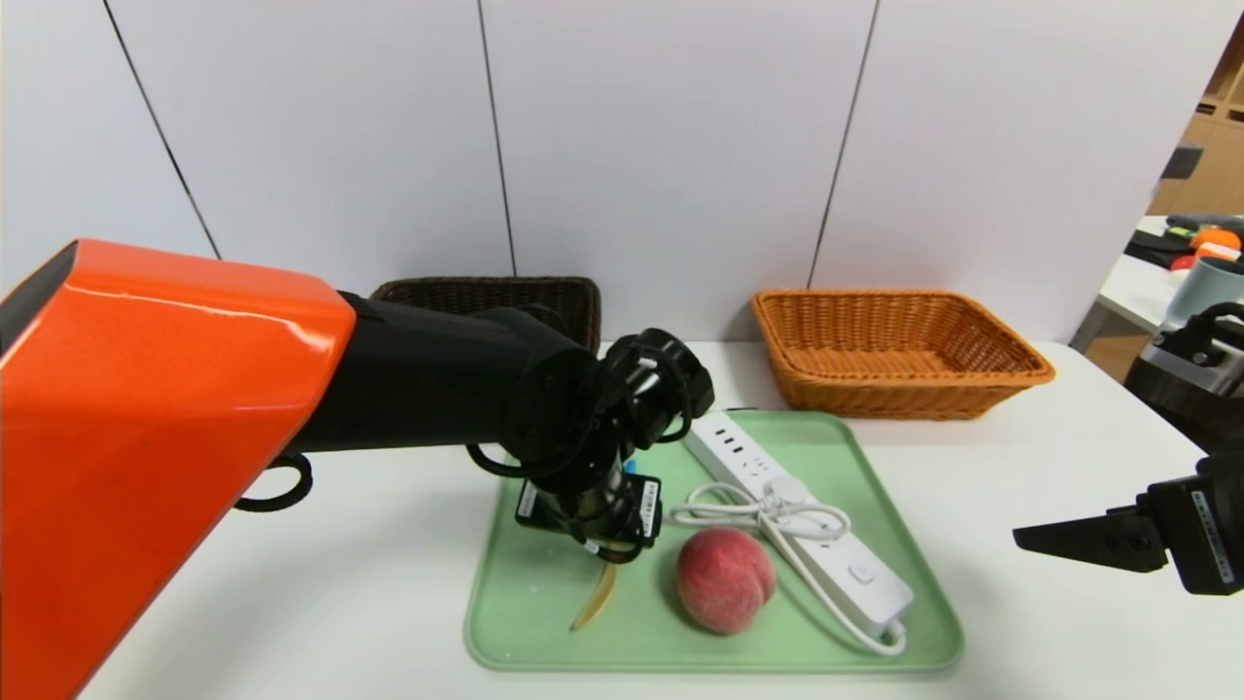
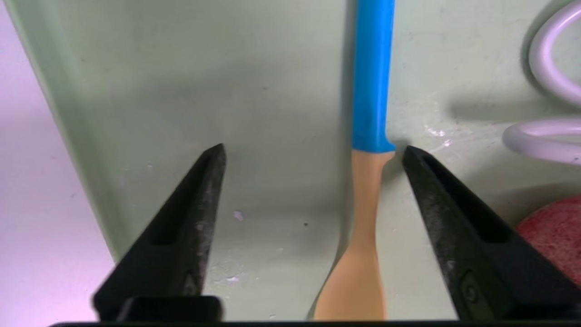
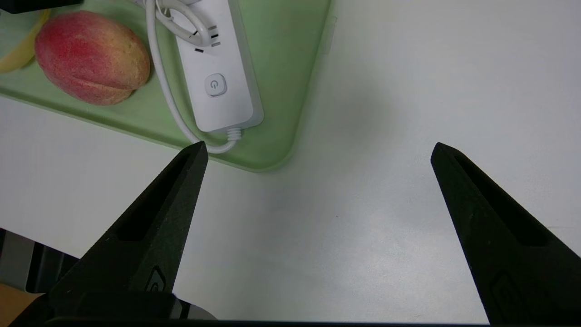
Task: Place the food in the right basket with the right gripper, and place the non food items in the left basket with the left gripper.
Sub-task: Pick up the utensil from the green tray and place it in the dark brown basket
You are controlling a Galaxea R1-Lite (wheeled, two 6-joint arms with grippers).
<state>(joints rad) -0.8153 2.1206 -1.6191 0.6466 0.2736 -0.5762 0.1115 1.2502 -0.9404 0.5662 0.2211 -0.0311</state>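
Observation:
A utensil with a blue handle point(image 2: 372, 81) and a tan blade point(image 1: 595, 603) lies on the green tray point(image 1: 525, 622). My left gripper point(image 2: 313, 150) is low over it and open, one finger on each side; the utensil lies close to one finger and no grip shows. In the head view the left gripper point(image 1: 607, 549) covers most of the utensil. A red peach point(image 1: 725, 579) and a white power strip point(image 1: 807, 525) with its coiled cable share the tray. My right gripper point(image 3: 317, 150) hangs open and empty over the table, right of the tray.
The dark brown left basket point(image 1: 505, 292) stands at the back behind my left arm. The orange right basket point(image 1: 894, 350) sits at the back right, just beyond the tray. A side table with clutter point(image 1: 1195, 253) is at the far right.

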